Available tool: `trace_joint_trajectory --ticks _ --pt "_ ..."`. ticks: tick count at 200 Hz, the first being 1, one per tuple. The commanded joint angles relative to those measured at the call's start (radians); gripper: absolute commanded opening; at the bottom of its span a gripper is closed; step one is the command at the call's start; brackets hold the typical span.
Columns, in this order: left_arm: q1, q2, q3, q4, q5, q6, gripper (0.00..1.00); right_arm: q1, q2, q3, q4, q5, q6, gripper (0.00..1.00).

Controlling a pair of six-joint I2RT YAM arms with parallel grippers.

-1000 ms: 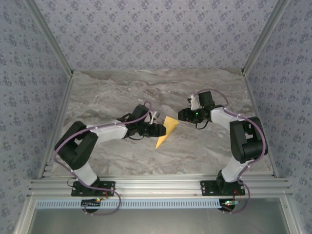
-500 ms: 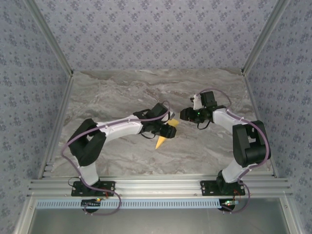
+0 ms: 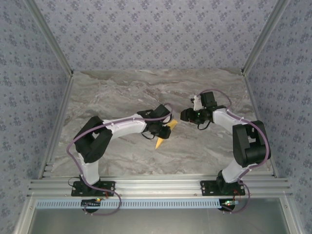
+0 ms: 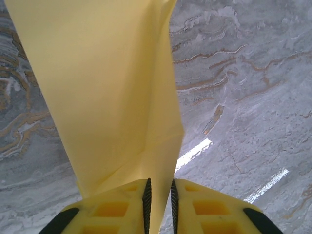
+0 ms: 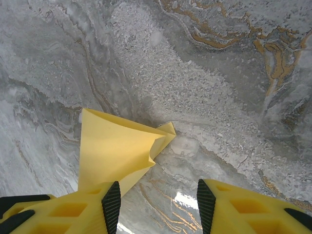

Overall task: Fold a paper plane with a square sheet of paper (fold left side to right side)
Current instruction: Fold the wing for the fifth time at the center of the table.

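Two end effectors meet at the middle of the tabletop (image 3: 122, 92). The left end effector (image 4: 159, 191) is closing over the folded paper sheet (image 4: 107, 97) there, jaws nearly closed, probably to keep its layers together. The right end effector (image 5: 158, 200) stands half-open and empty just beside it.

The left arm (image 3: 119, 128) and the right arm (image 3: 224, 117) are white tubes with chunky black joints, thin purple cables (image 3: 210, 90) — and blocky yellow plastic fingers (image 4: 209, 207) with black ribbed pads (image 5: 111, 202).

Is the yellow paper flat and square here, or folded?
Folded: the yellow paper shows overlapping layers and a crease, tapering to a point in the top view. The left gripper is just above it.
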Motion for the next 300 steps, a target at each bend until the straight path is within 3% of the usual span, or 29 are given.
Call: trace_joint_trajectory --ticks 1,102,141,240,300 --pt "0.029 -0.032 -0.036 0.022 0.021 -0.005 0.17 -0.005 -0.011 -0.007 -0.022 -0.019 0.006 0.50" --pt "0.179 -0.061 -0.238 0.334 0.335 -0.066 0.09 0.020 0.000 -0.009 0.013 -0.097 -0.015 0.49" --pt "0.185 -0.033 -0.247 0.355 0.344 -0.074 0.08 0.059 0.040 0.019 0.053 -0.138 0.018 0.49" --pt "0.206 -0.040 -0.313 0.384 0.302 -0.108 0.03 0.122 0.203 0.140 0.048 -0.090 0.042 0.49" --pt "0.207 -0.031 -0.315 0.379 0.301 -0.105 0.03 0.143 0.218 0.167 0.025 -0.069 0.028 0.49"
